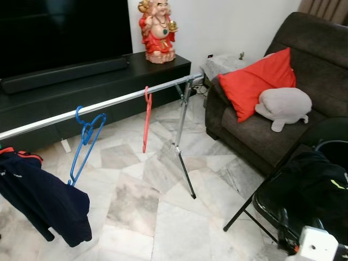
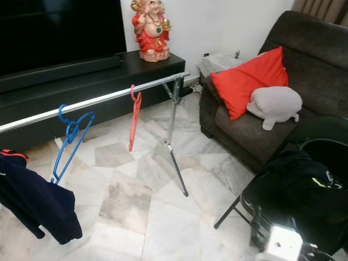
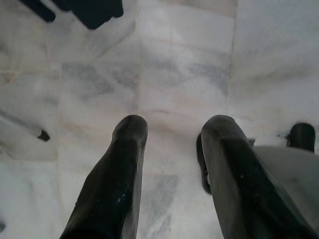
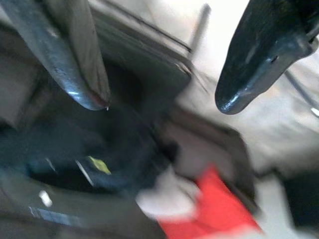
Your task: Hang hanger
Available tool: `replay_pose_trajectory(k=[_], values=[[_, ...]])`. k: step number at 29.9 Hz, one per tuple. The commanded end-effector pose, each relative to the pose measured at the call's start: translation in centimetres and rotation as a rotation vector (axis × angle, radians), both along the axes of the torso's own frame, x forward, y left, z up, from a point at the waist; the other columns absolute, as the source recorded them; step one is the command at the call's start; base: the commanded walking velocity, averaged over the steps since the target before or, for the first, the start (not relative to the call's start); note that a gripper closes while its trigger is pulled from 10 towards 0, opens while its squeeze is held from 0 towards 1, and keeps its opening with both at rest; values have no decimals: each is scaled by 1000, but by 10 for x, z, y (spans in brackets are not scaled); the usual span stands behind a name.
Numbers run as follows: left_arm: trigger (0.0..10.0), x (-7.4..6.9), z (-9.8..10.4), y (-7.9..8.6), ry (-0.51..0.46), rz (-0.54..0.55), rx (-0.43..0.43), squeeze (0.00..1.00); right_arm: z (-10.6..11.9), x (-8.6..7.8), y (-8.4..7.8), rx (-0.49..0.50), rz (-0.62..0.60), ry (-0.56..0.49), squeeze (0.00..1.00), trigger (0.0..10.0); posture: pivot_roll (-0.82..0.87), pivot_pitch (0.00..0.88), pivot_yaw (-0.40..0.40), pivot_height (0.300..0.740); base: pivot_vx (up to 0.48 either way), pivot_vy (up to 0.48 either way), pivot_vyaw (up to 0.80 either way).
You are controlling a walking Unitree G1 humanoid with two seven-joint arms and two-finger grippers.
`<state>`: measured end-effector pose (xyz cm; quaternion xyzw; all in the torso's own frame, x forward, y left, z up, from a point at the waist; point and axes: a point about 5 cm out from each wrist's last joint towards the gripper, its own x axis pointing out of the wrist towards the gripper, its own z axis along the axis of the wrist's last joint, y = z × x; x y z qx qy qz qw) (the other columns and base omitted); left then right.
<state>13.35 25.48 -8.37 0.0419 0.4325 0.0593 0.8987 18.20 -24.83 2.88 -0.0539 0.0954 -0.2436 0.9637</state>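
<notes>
A: Where are the hangers sitting?
B: Red hanger (image 1: pixel 147 118) is hanging mid-rail (image 1: pixel 109 103), blue hanger (image 1: pixel 84 142) at its 9 o'clock, beside a navy garment (image 1: pixel 43 198).
A: Tools?
B: My left tool (image 3: pixel 172 144) is hovering released over marble floor (image 3: pixel 184 74); my right tool (image 4: pixel 159 107) is spreading open above the dark chair (image 2: pixel 272 201).

**Both grippers hanging open, nothing in either one**

The left gripper (image 3: pixel 172 144) with its two long black fingers (image 3: pixel 117 184) is pointing down at a slant, and the fingers are sitting well apart with a clear gap between the rounded tips.

The right gripper (image 4: pixel 159 102) is spreading its glossy black fingers (image 4: pixel 259 55) wide too, tips far apart and gripping nothing; that wrist picture is looking pretty blurred. From the head camera, the white boxy end of the right arm (image 1: pixel 318 246) is poking in at the lower right corner, held low.
</notes>
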Motion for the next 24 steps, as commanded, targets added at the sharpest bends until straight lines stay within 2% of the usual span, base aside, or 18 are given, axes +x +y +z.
replay_pose_trajectory(k=[1, 2, 4, 8, 9, 11, 18, 19, 20, 24], values=[[10000, 5, 1, -4, -10, -11, -1, 0, -34, -1, -12, 82, -96, 213, 0, 10000, 34, 0, -13, 740, 0, 0, 0], [10000, 5, 1, -4, -10, -11, -1, 0, -34, -1, -12, 82, -96, 213, 0, 10000, 34, 0, -13, 740, 0, 0, 0], [10000, 10, 3, -5, -26, -17, -2, 0, -53, 6, -11, 156, -90, 331, 0, 10000, 25, 0, -16, 740, 0, 0, 0], [10000, 19, 5, -7, -41, -16, -4, 0, -74, 5, -9, 172, -66, 476, 0, 10000, 34, 1, -19, 740, 0, 0, 0], [10000, 23, 7, -7, -53, -12, -5, 0, -86, 1, -3, 200, -22, 559, 0, 10000, 36, 7, -21, 740, 0, 0, 0], [10000, 24, 7, -7, -57, -12, -4, 0, -91, -2, 0, 211, 12, 609, 0, 10000, 34, 11, -21, 740, 0, 0, 0], [10000, 19, 6, -6, -49, 7, 1, 0, -114, -33, 2, 223, 34, 801, 0, 10000, 54, 27, -17, 740, 0, 0, 0], [10000, 15, 5, -4, -46, 9, 4, 0, -117, -41, 0, 221, 53, 830, 0, 10000, 56, 30, -19, 740, 0, 0, 0], [10000, 15, 5, -4, -46, 9, 4, 0, -117, -41, 0, 221, 53, 830, 0, 10000, 56, 30, -19, 740, 0, 0, 0], [10000, 9, 4, -2, -45, 14, 9, 0, -120, -58, -7, 182, 76, 821, 0, 10000, 54, 49, -10, 740, 0, 0, 0]])
